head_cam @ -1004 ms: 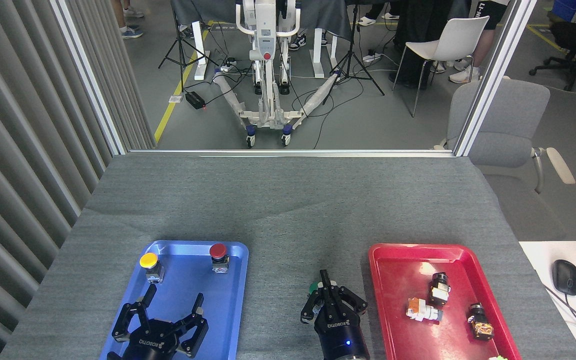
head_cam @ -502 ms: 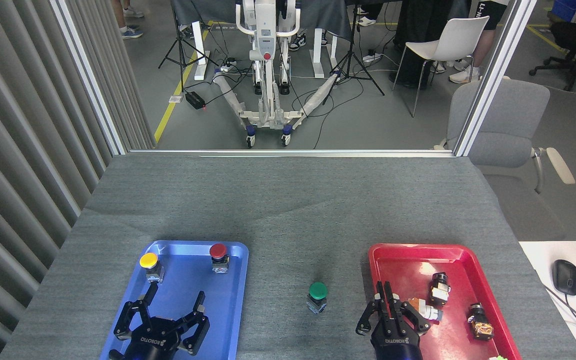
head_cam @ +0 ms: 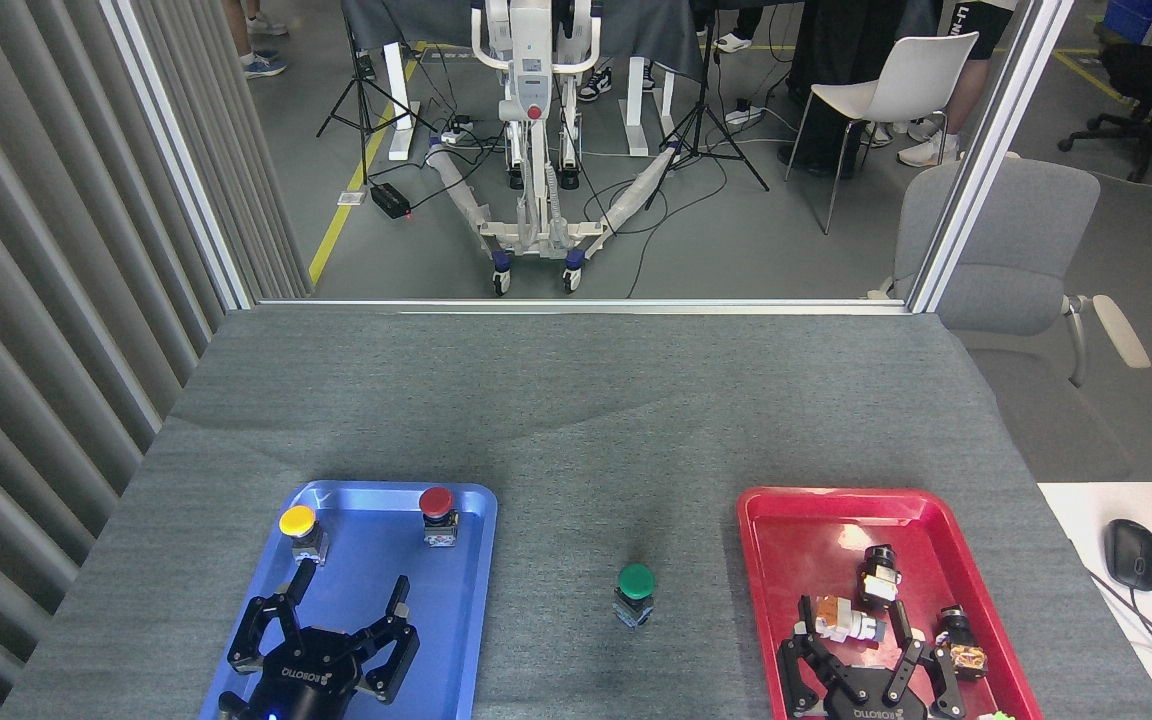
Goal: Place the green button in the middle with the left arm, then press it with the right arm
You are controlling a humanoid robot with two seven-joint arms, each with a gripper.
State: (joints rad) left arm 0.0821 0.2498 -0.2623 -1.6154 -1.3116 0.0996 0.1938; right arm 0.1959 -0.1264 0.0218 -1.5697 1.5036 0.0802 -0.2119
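Note:
The green button stands upright on the bare grey cloth, in the middle between the two trays, and nothing touches it. My left gripper hovers low over the near half of the blue tray, open with fingers spread and nothing between them. My right gripper is over the near part of the red tray, to the right of the button. It is open and empty, its fingers spread among small parts.
A yellow button and a red button stand at the far end of the blue tray. Several small switch parts lie in the red tray. A mouse rests on a white desk at right.
My right gripper lifted off the green button, swung right over the red tray and opened its fingers. The button stays where it was. The left gripper hardly moved.

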